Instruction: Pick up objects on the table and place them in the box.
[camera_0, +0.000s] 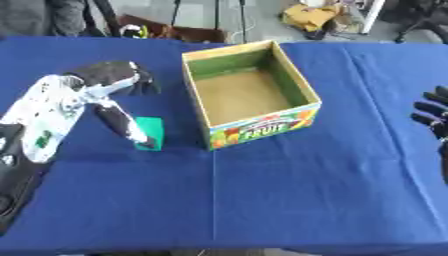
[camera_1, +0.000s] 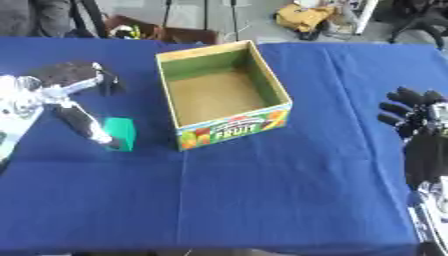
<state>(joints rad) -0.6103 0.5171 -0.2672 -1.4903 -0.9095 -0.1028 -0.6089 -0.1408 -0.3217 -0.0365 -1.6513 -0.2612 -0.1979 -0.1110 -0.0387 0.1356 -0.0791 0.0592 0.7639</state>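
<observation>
A small green block (camera_0: 152, 129) lies flat on the blue tablecloth, just left of the cardboard fruit box (camera_0: 262, 129). The box stands open in the middle of the table, and I see nothing inside it. My left hand (camera_0: 107, 74) hovers to the block's upper left with its fingers spread and holding nothing. Its thumb (camera_0: 122, 125) reaches down along the block's left edge, and the tip touches or nearly touches the block's near corner. My right hand (camera_1: 415, 116) rests open at the right edge, fingers pointing left, well away from the box.
The blue cloth (camera_0: 289, 200) covers the whole table. Beyond the far edge are chair legs, a yellow bundle (camera_0: 311, 16) and other clutter on the floor.
</observation>
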